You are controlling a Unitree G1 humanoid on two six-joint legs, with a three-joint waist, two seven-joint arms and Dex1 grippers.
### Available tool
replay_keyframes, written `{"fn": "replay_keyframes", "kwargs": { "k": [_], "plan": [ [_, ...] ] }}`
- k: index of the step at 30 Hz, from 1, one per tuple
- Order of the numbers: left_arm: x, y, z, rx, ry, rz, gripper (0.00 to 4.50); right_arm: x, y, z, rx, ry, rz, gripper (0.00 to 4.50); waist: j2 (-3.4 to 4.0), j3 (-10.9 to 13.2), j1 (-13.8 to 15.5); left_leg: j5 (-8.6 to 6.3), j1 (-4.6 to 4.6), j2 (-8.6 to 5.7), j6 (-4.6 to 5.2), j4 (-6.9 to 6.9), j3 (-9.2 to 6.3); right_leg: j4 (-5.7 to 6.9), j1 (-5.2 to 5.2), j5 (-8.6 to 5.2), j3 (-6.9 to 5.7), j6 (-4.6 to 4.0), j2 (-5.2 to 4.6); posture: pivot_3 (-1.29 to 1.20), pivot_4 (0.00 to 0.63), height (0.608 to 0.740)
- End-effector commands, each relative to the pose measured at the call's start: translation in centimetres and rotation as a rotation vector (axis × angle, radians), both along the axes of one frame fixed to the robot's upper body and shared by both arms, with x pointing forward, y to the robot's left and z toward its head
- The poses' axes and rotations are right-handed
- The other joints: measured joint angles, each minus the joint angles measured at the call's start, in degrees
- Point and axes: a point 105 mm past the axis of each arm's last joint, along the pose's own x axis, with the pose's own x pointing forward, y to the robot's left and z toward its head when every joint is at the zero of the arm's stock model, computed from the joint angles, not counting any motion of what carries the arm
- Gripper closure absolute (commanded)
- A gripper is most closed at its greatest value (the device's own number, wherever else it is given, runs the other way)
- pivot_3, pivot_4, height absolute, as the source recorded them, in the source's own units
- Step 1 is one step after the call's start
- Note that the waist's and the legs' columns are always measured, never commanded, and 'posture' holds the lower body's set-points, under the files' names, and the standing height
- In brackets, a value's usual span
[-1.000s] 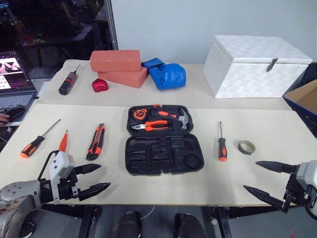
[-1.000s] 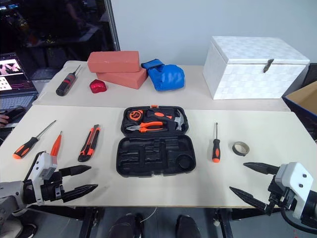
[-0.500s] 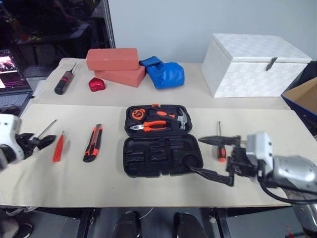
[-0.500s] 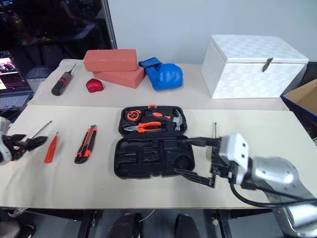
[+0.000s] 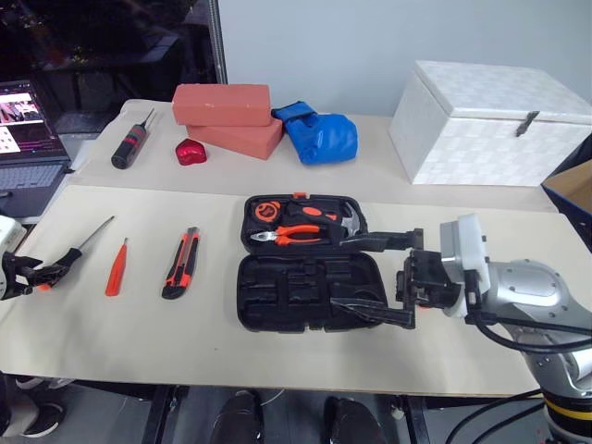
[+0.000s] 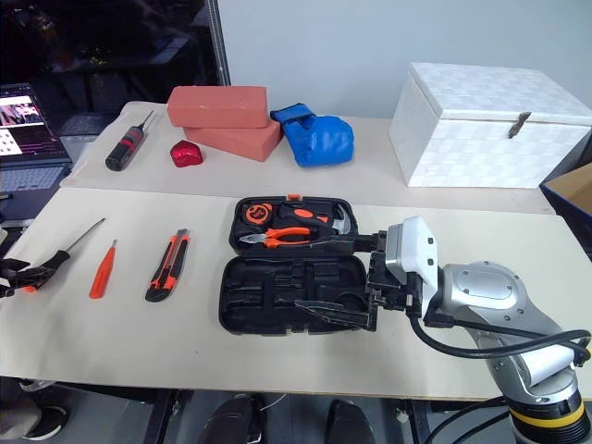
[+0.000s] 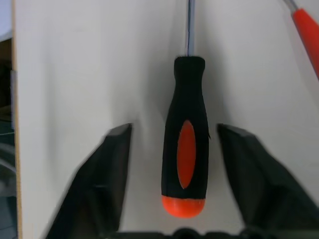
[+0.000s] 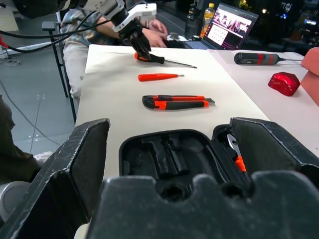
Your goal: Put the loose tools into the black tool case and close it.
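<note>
One screwdriver (image 7: 186,159) between left pincer (image 7: 174,144) fingers, untouched

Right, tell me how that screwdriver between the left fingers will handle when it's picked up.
The screwdriver looks rigid, so it shouldn't flex. Its rounded handle lies flat on the table, so it may roll if nudged sideways. The handle looks smooth, so it could slip; the left gripper straddles it, fingers not yet touching.

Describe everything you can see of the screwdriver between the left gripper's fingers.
The screwdriver has a black handle with an orange oval inset and orange butt cap, plastic by the look, and a slim bare metal shaft. It lies flat on the beige table near its left end. The left gripper straddles the handle, fingers apart, not touching it.
</note>
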Motion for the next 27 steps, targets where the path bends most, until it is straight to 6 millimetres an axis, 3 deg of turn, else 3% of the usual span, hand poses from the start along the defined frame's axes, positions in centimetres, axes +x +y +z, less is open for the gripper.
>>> {"fn": "replay_keyframes", "kwargs": {
  "k": [1, 2, 5, 8, 10, 13, 15, 18, 22, 27],
  "plan": [
    [-0.1, -0.3, 0.3, -0.038, -0.032, -0.045, 3.15, -0.1, -0.1, 0.4, 0.004, -0.019, -0.003, 0.0, 0.0, 0.0, -0.03, 0.0, 0.01, 0.0, 0.0, 0.01, 0.0, 0.01, 0.01, 0.0, 0.0, 0.0, 0.0, 0.0, 0.15, 0.74],
    [0.0, -0.5, 1.0, -0.069, -0.066, -0.063, 3.59, -0.1, -0.2, 0.3, 0.006, -0.017, -0.011, 0.0, 0.0, 0.0, -0.03, 0.0, 0.01, 0.02, 0.0, 0.03, -0.01, 0.03, 0.01, 0.0, 0.0, 0.0, 0.0, 0.0, 0.15, 0.74],
    [-0.1, -2.3, 3.8, -0.168, -0.152, -0.216, 3.66, 0.0, -0.8, 0.1, 0.013, -0.01, -0.041, 0.0, -0.15, 0.01, -0.03, 0.0, 0.0, 0.05, -0.01, 0.14, -0.05, 0.14, -0.01, -0.02, -0.04, -0.02, 0.0, 0.0, 0.15, 0.74],
    [-0.3, -4.5, 5.0, -0.188, -0.135, -0.375, 3.66, -0.2, -1.3, -0.2, 0.014, -0.006, -0.071, 0.0, -0.28, -0.03, 0.06, -0.08, -0.06, 0.09, -0.15, 0.3, -0.16, 0.24, -0.01, -0.08, -0.18, -0.06, 0.0, 0.0, 0.15, 0.74],
    [-0.2, -9.1, 5.7, -0.176, -0.083, -0.598, 3.66, -0.4, -2.2, -0.5, 0.017, 0.004, -0.12, 0.0, -0.29, -0.04, 0.12, -0.13, -0.09, 0.13, -0.22, 0.39, -0.2, 0.23, -0.1, -0.09, -0.24, -0.08, -0.01, 0.0, 0.15, 0.74],
    [0.3, -18.7, 5.0, -0.077, -0.031, -0.93, 3.66, -1.0, -4.4, -1.6, -0.035, 0.023, -0.221, 0.0, -0.23, -0.02, 0.97, -0.14, -0.18, 0.11, -0.23, 0.46, -0.35, 0.38, 0.09, -0.19, -0.25, -0.1, -0.15, 0.0, 0.15, 0.74],
    [0.5, -22.9, 4.6, -0.042, -0.045, -1.043, 3.66, -1.4, -5.7, -2.0, -0.064, 0.03, -0.27, 0.0, -0.14, -0.01, 1.55, -0.35, 0.01, 0.14, -0.32, 0.81, -0.42, 0.47, 0.35, -0.5, -0.35, -0.16, -0.18, 0.0, 0.15, 0.74],
    [1.7, -26.9, 3.1, 0.043, -0.05, -1.141, 3.66, -2.1, -7.8, -2.2, -0.101, 0.034, -0.354, 0.0, -0.14, -0.02, 1.53, -0.31, 0.02, 0.0, -0.31, 0.9, -0.41, 0.55, 0.68, -0.53, -0.35, -0.04, -0.14, 0.0, 0.15, 0.74],
    [4.2, -32.1, 3.0, 0.057, -0.068, -1.195, 3.66, -3.4, -10.8, -2.6, -0.165, 0.061, -0.452, 0.0, -0.11, -0.01, 1.71, -0.08, 0.44, -0.01, -0.11, 0.92, -0.51, 0.69, 0.94, -0.6, -0.29, 0.16, 0.0, 0.0, 0.15, 0.74],
    [5.9, -34.5, 2.7, 0.165, -0.03, -1.242, 3.66, -3.9, -12.1, -2.1, -0.18, 0.049, -0.497, 0.0, -0.06, -0.04, 1.28, -0.12, 0.66, -0.08, -0.22, 0.97, -0.79, 0.55, 1.32, -0.58, -0.28, 0.19, 0.04, 0.0, 0.15, 0.74]
  ]
}}
